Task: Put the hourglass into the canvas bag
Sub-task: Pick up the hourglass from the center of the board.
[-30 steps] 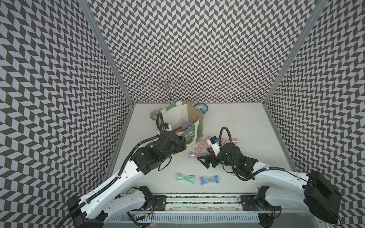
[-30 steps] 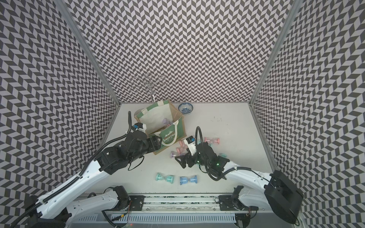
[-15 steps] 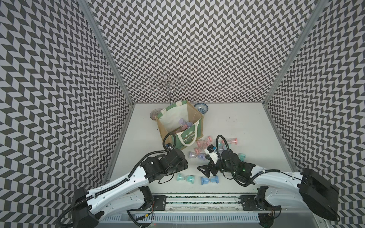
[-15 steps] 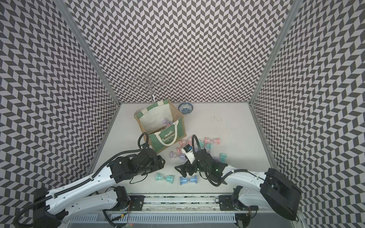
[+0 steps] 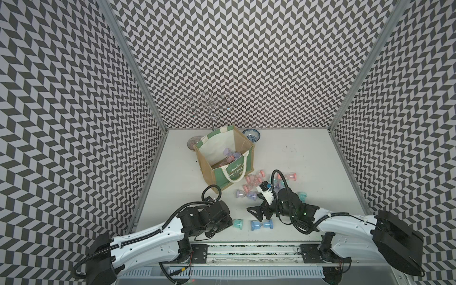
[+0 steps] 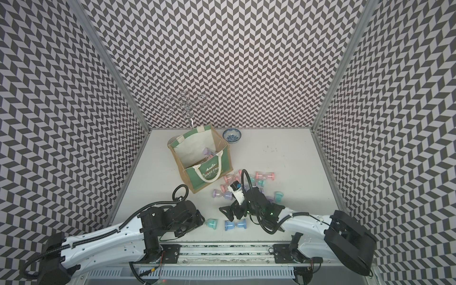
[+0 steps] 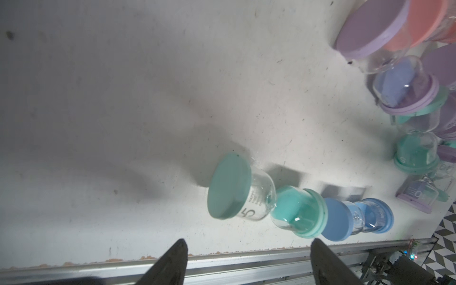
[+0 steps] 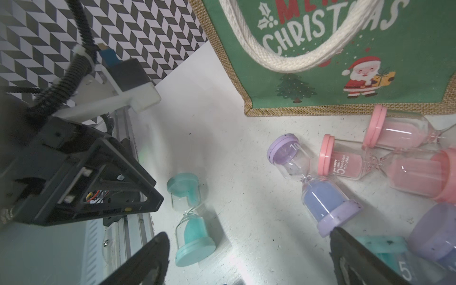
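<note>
1. Chevron-patterned walls point(image 5: 222, 49) box in a white table point(image 5: 308, 160).
2. The canvas bag point(image 5: 234, 170) stands upright toward the back of the table, mouth open. A few hourglasses point(image 5: 229, 155) already lie inside and a heap of others point(image 5: 254, 180) lies at its foot, so the job looks partway done. The step in hand appears to be reaching for another one.
3. The left gripper point(image 7: 248, 240) hovers low at the front edge, its jaws spread wide and empty, touching nothing.
4. The right gripper point(image 8: 249, 232) is likewise parted and empty, above the table between the heap and the front edge.
5. The teal hourglass point(image 7: 266, 209) lies on its side just ahead of the left jaws and just beside a blue hourglass point(image 5: 261, 224), apart from the bag. The next move likely calls for advancing so the jaws straddle its narrow waist, then closing without nudging the blue one.
</note>
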Action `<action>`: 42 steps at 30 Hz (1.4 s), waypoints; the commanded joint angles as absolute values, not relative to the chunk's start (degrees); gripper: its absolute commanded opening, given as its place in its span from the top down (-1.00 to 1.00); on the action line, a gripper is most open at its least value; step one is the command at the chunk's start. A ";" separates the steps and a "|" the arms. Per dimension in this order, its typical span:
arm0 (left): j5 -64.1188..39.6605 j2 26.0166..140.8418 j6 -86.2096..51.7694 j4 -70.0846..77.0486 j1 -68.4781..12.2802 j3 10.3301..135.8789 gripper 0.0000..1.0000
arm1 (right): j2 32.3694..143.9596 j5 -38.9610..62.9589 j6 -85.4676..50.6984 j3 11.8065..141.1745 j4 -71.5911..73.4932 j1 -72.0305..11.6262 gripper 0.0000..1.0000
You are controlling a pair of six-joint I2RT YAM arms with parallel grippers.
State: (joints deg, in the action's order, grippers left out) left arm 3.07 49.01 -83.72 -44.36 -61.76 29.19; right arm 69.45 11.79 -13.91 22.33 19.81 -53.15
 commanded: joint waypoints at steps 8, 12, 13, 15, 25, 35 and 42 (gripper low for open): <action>5.34 51.30 -89.99 -39.01 -62.21 27.36 -0.59 | 67.25 9.80 -13.38 21.18 23.73 -53.48 -0.99; 5.04 53.15 -90.30 -36.94 -62.16 26.80 -0.58 | 66.75 9.14 -13.36 20.98 23.57 -53.52 -0.98; 4.93 53.60 -90.71 -36.62 -62.08 26.36 -0.58 | 66.71 9.06 -13.36 21.01 23.55 -53.49 -0.99; 4.83 54.09 -91.23 -35.93 -61.82 25.78 -0.56 | 66.57 9.06 -13.36 20.95 23.55 -53.47 -0.98; 5.84 56.59 -91.51 -33.69 -60.73 25.28 -0.49 | 66.71 8.79 -13.27 21.02 23.55 -53.53 -0.99; 5.67 59.41 -91.61 -31.32 -59.71 25.19 -0.45 | 66.53 8.19 -13.19 20.92 23.40 -53.53 -0.99; 5.58 61.30 -91.24 -31.18 -59.38 25.29 -0.29 | 66.39 7.29 -13.19 20.83 23.37 -53.51 -0.99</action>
